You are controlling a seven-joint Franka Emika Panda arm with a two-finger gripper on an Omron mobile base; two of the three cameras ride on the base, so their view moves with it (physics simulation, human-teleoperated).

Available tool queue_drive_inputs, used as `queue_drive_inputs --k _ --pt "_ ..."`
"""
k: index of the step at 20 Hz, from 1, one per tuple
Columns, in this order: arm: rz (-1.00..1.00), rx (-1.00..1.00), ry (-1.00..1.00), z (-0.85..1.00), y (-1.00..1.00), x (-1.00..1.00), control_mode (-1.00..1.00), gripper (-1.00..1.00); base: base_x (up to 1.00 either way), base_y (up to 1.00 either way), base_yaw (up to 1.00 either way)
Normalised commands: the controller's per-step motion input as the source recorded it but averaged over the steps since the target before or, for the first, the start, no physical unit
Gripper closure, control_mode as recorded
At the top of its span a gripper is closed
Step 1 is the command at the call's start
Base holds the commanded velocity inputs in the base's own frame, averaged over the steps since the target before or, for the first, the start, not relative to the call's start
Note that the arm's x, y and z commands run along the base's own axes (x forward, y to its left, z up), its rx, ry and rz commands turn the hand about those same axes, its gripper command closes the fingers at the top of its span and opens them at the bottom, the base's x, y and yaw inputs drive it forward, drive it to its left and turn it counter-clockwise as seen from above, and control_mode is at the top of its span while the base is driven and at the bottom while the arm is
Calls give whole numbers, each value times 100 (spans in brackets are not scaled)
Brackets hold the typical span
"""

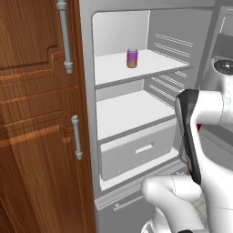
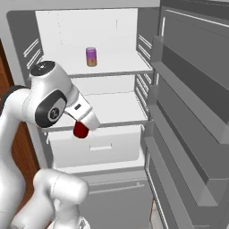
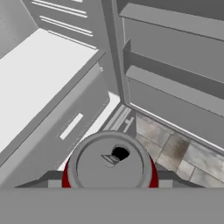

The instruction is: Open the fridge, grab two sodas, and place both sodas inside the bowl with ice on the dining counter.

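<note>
Your pincer (image 3: pixel 109 186) grips the red can (image 3: pixel 109 164) by the open fridge (image 2: pixel 147 89) | purple can (image 1: pixel 132 58) waits on top shelf | risk: clipping the door on withdrawal, dropping the can.

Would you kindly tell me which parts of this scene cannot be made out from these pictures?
- Red soda can: right base view, mostly covered by the gripper; hand view gives just its top, so no label.
- Gripper fingers: hand view, cut off at the bottom edge.
- Purple soda can on the fridge's upper shelf: too small to read.
- Fridge drawer: closed, contents hidden.
</note>
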Motion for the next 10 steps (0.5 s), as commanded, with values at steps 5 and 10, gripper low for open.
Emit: queue_drive_inputs --k 5,10 --pt "0 0 0 0 0 0 100 100 -100 24 -8" --pt "0 0 0 0 0 0 100 100 -100 23 -16"
